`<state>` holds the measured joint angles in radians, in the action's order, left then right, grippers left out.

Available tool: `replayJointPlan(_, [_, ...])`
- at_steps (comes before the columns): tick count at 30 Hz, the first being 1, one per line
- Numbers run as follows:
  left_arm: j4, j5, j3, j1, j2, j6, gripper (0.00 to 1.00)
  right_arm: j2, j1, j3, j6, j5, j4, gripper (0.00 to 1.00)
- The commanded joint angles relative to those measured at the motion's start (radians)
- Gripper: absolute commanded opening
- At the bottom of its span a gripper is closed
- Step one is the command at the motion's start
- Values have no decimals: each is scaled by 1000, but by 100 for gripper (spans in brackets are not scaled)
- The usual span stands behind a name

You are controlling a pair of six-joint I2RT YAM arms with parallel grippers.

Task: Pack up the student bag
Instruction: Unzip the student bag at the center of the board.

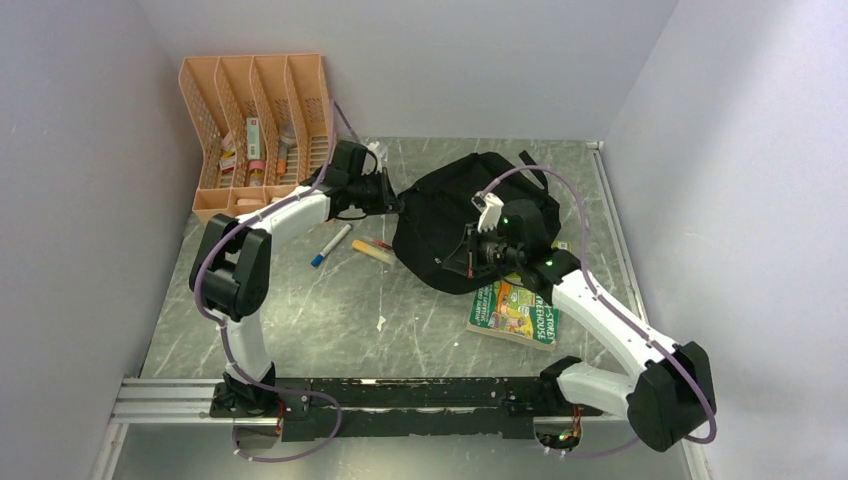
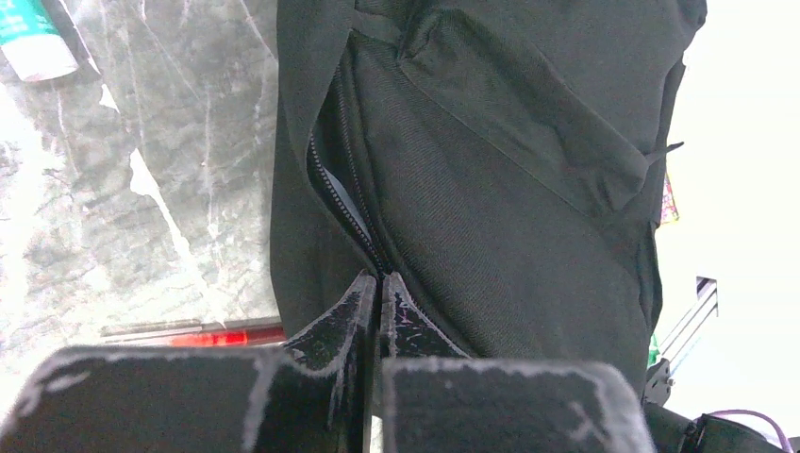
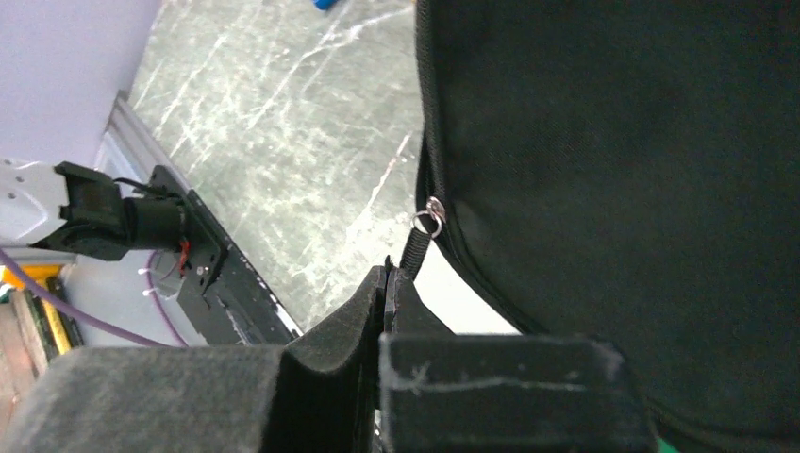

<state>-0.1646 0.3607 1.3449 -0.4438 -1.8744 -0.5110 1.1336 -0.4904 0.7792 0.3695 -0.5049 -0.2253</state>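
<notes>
The student bag point(image 1: 470, 215) is a black backpack lying mid-table. My left gripper point(image 1: 400, 203) is at its left edge. In the left wrist view the gripper point(image 2: 380, 279) is shut, its fingers pinching the bag's fabric point(image 2: 491, 189) at the zipper line. The zipper point(image 2: 335, 193) is parted a little above the fingers and shows grey lining. My right gripper point(image 1: 462, 258) is at the bag's near edge. In the right wrist view it point(image 3: 389, 272) is shut on the black zipper pull strap point(image 3: 415, 247), which hangs from a small metal ring point(image 3: 434, 217) on the bag point(image 3: 613, 170).
An orange mesh desk organiser point(image 1: 255, 125) with small items stands at the back left. A blue-capped marker point(image 1: 330, 245) and a yellow-and-red item point(image 1: 372, 250) lie left of the bag. A colourful book point(image 1: 515, 310) lies at the bag's near side.
</notes>
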Motion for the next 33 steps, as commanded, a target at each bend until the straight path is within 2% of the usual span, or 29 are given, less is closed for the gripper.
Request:
replayJointPlan(1, [20, -54, 34, 42, -20, 51, 5, -62, -5, -19, 13, 121, -145, 0])
replayJointPlan(10, [17, -52, 16, 69, -11, 67, 5, -119, 18, -23, 93, 391, -266, 0])
replayJointPlan(19, [11, -63, -5, 86, 13, 81, 5, -111, 50, -4, 171, 614, -374, 0])
replayJointPlan(27, [7, -67, -5, 104, 17, 90, 5, -131, 82, 5, 219, 766, -432, 0])
replayJointPlan(33, [0, -57, -8, 115, 17, 102, 5, -88, 132, 9, 228, 846, -418, 0])
